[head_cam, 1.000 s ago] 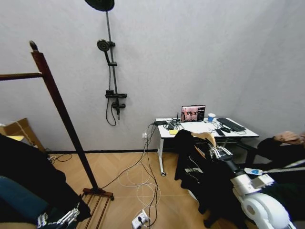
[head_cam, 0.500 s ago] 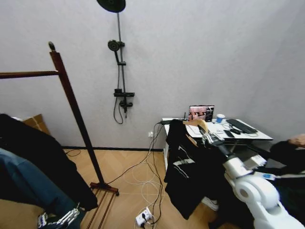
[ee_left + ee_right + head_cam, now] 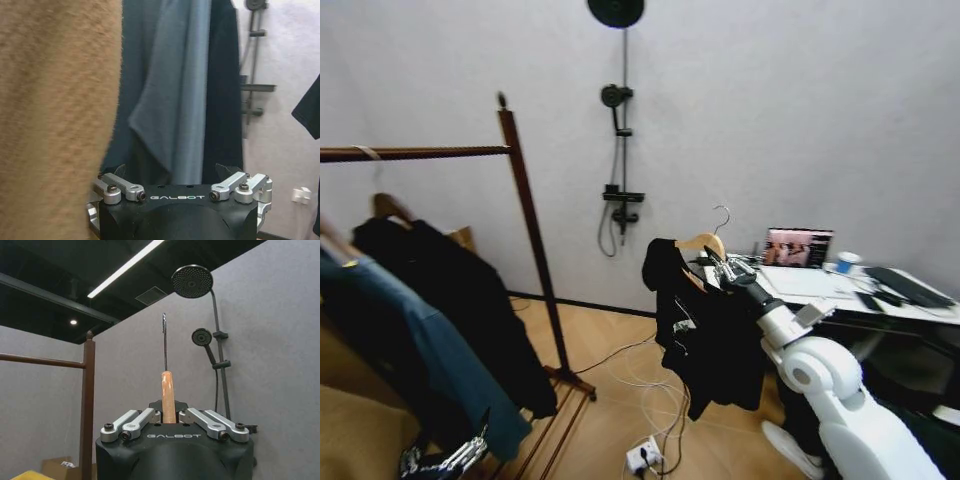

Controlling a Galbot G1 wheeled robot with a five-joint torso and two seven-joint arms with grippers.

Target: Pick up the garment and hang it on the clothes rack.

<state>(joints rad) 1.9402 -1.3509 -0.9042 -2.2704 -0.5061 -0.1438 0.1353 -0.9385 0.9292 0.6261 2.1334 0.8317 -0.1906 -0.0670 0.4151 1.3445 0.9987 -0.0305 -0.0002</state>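
right gripper [image 3: 717,262]: raised out in front of the robot at mid height; its fingers [image 3: 145,421] pinch in on the light wooden hanger [image 3: 704,241], one finger on each side of the wood; holding it

garment [image 3: 705,325]: black t-shirt with white print on the chest; hangs from that hanger, draped below and just left of the right gripper; off the floor; the hanger's metal hook [image 3: 164,340] stands straight up above the closed fingers

clothes rack [image 3: 525,225]: dark reddish-brown post with a knob top and a horizontal bar running off to the left; well apart from the garment, to its left; a long black garment [image 3: 460,310] and a blue sweatshirt [image 3: 405,355] hang from the bar

left gripper [image 3: 445,462]: low at the robot's left, beside the hanging clothes; fingers spread apart; nothing between them

behind: wall shower fitting [image 3: 619,150]; desk [image 3: 840,295] with a laptop [image 3: 798,246] at right
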